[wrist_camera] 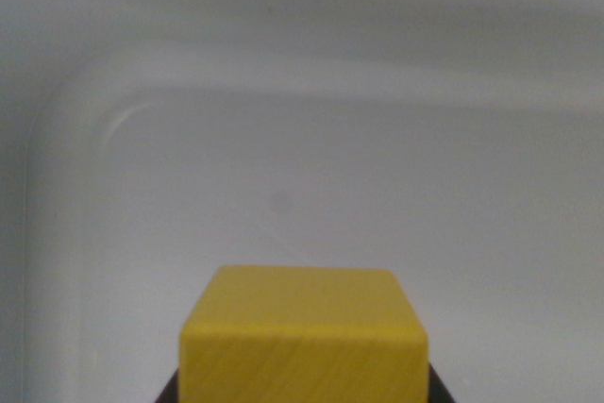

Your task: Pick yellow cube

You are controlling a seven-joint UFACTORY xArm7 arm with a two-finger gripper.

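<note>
The yellow cube [304,337] fills the bottom middle of the wrist view, close to the camera, with its top face and front face showing. Dark gripper fingers [170,390] peek out against both of its lower sides, at the wrist view's left and right. My gripper [302,392] appears shut on the cube, with the finger pads mostly hidden behind it and cut off by the frame's bottom edge. The cube sits over the pale floor of a white bin [283,167].
The white bin's rounded wall [57,92] curves along the wrist view's left and across the top. A faint grey mark [280,201] lies on the bin floor beyond the cube.
</note>
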